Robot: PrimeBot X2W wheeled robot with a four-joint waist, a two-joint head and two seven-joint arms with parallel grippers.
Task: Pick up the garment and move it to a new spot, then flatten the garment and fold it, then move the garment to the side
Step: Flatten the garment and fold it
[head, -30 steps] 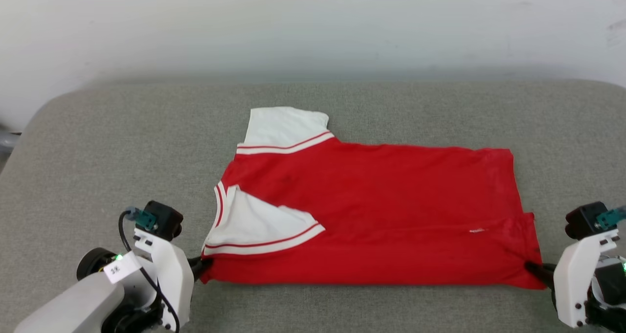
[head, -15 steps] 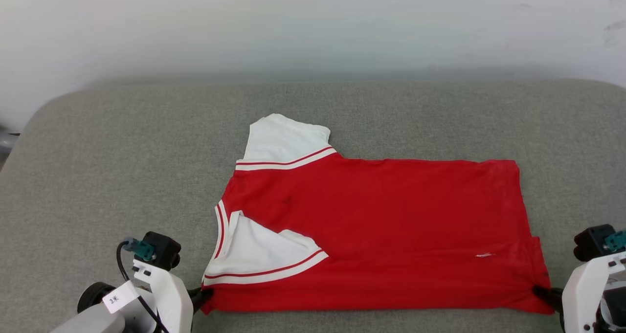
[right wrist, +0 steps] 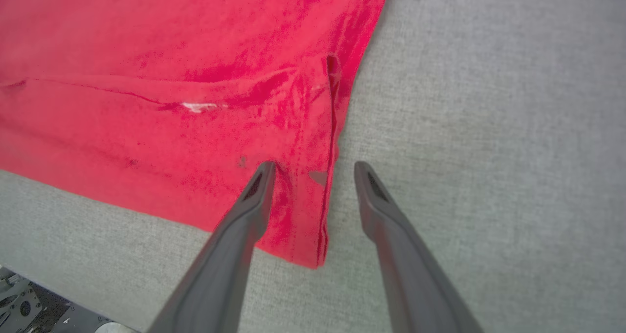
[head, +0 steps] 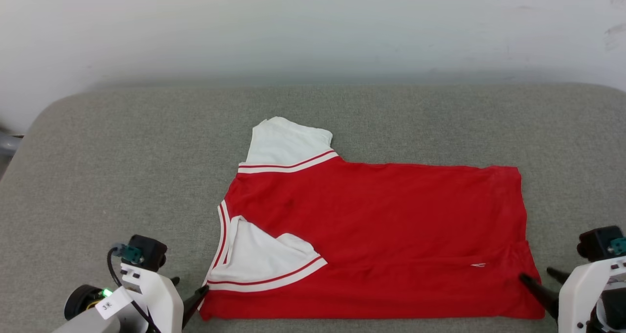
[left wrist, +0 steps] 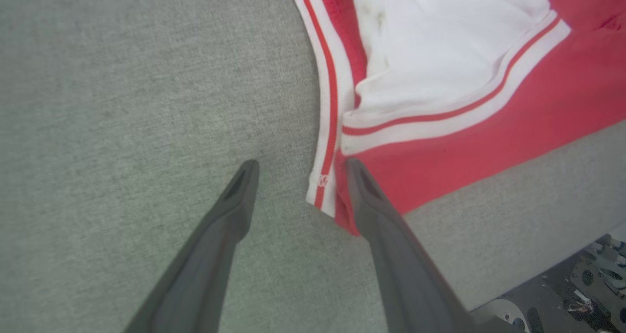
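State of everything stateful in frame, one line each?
garment: flat on the grey padded surface, near sleeve folded onto the red body, ungripped.
left gripper: open, fingers straddling the collar-end near corner.
right gripper: open, fingers straddling the hem-end near corner.

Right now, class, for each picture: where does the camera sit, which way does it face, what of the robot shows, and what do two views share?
Head view: on the head, facing forward and down at the garment on a grey padded surface; left gripper and right gripper at lower corners.
Left wrist view: on that wrist, along its open fingers at the collar corner.
Right wrist view: on that wrist, along its open fingers at the hem corner.
Shared: both wrist views show the garment's near edge.
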